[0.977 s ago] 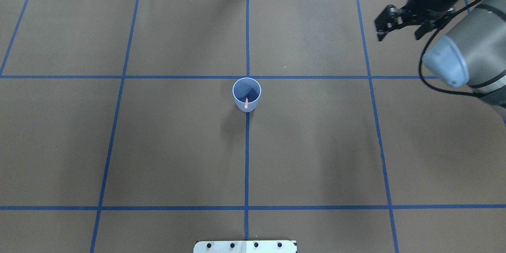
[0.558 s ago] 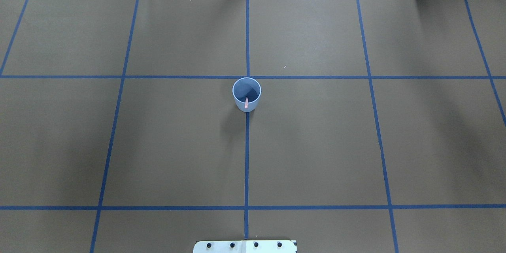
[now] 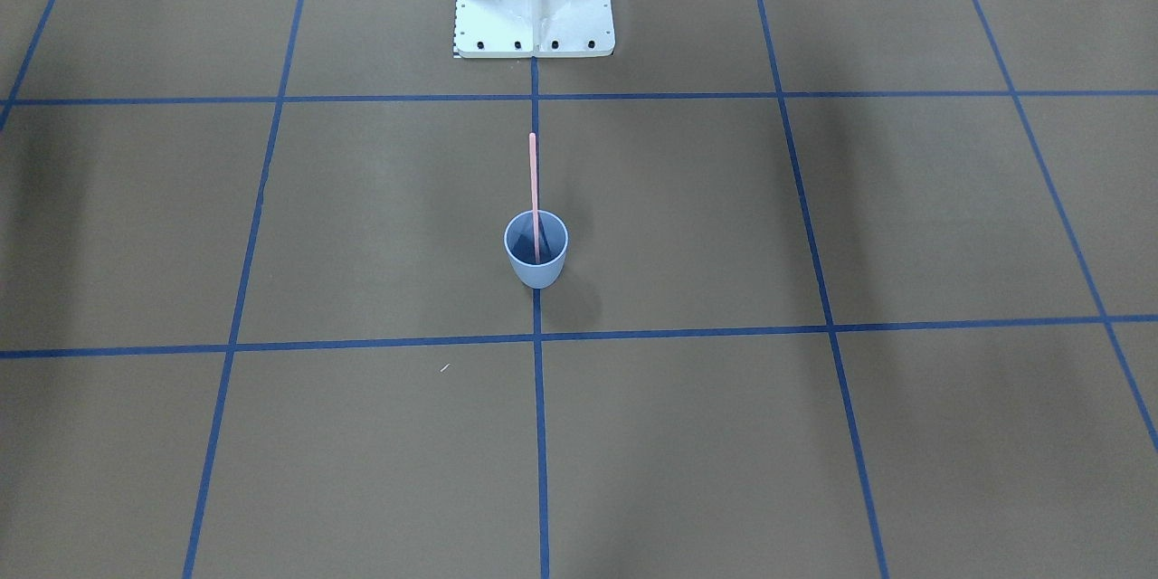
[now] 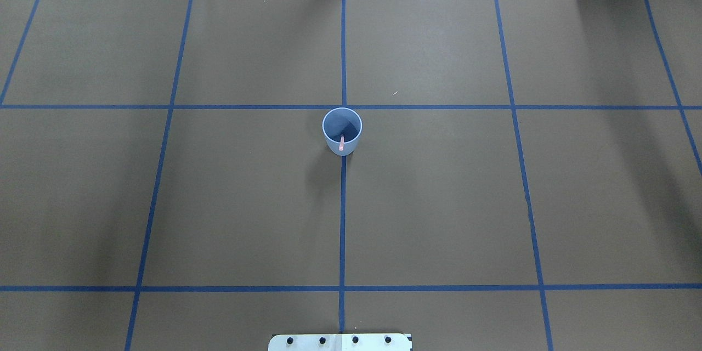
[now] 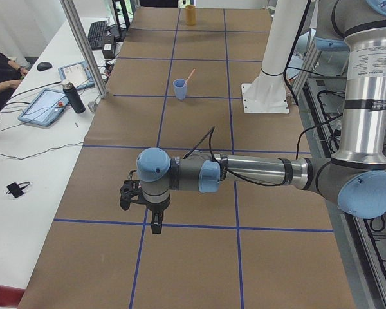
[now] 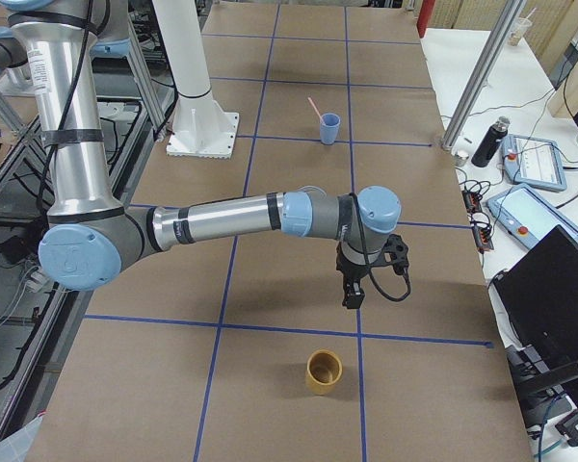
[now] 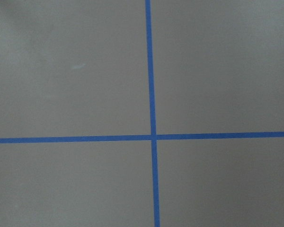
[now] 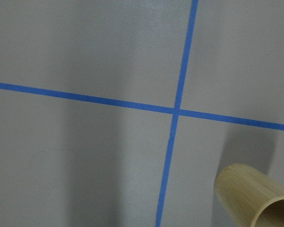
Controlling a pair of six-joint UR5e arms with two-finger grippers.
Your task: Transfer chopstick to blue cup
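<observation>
- Front view: the chopstick (image 3: 534, 185) stands in the blue cup (image 3: 536, 264) and leans toward 12 o'clock.
- Overhead view: its top shows at the cup's 6 o'clock rim.
- Side views: the left gripper (image 5: 141, 211) and right gripper (image 6: 371, 284) are well away from the cup. Neither has the stick. They are both open.
- The stick looks light, stiff and slippery, so pinch it near the top.
</observation>
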